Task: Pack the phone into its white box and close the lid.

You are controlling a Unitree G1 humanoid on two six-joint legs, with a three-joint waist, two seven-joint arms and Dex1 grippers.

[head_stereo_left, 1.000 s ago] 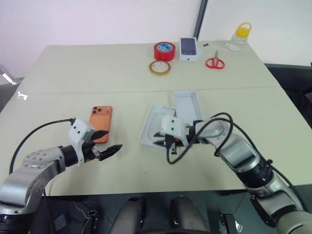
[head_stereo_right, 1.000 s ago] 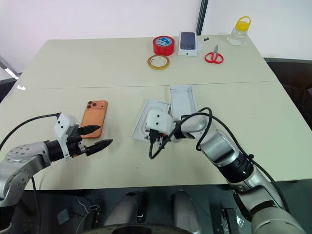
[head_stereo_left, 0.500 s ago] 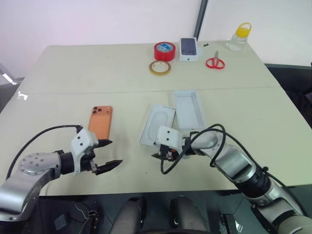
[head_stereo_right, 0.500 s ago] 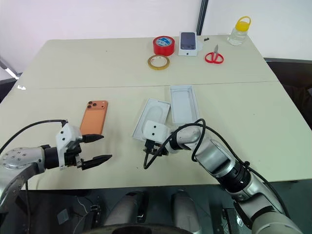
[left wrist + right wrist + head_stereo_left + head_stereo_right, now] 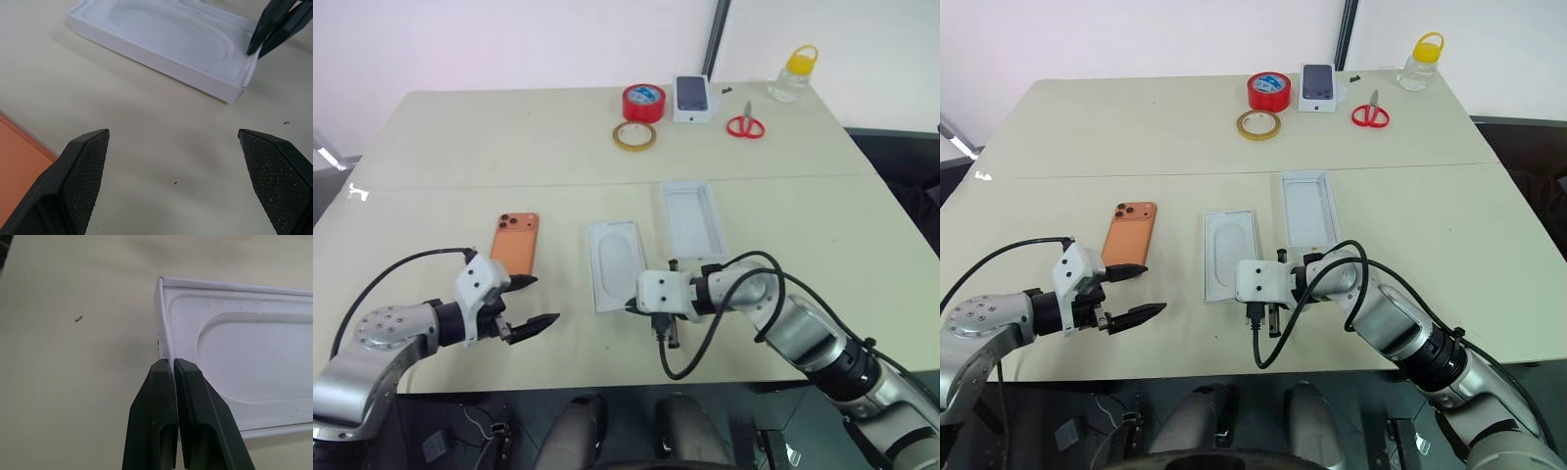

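The orange phone (image 5: pixel 514 243) lies back up at the left of the table. My left gripper (image 5: pixel 536 302) hangs open just in front of it, with nothing between its fingers (image 5: pixel 83 166). A shallow white tray (image 5: pixel 614 264), its floor covered by a white insert with a rounded oval outline, lies flat mid-table; I take it for the white box. The plain white lid (image 5: pixel 690 217) lies open side up to its right. My right gripper (image 5: pixel 172 363) is shut, its tips touching the tray's near corner wall (image 5: pixel 163 318).
At the table's far side stand a red tape roll (image 5: pixel 644 101), a yellowish tape ring (image 5: pixel 634 136), a small white box with a phone picture (image 5: pixel 693 98), red scissors (image 5: pixel 744 126) and a yellow-capped bottle (image 5: pixel 795 73). The table's front edge runs just below both grippers.
The oval-outlined tray, which lay askew with a corner by the lid, now lies straighter and apart to the lid's left. My right gripper has shut and drawn back toward the front edge. The left gripper stays open.
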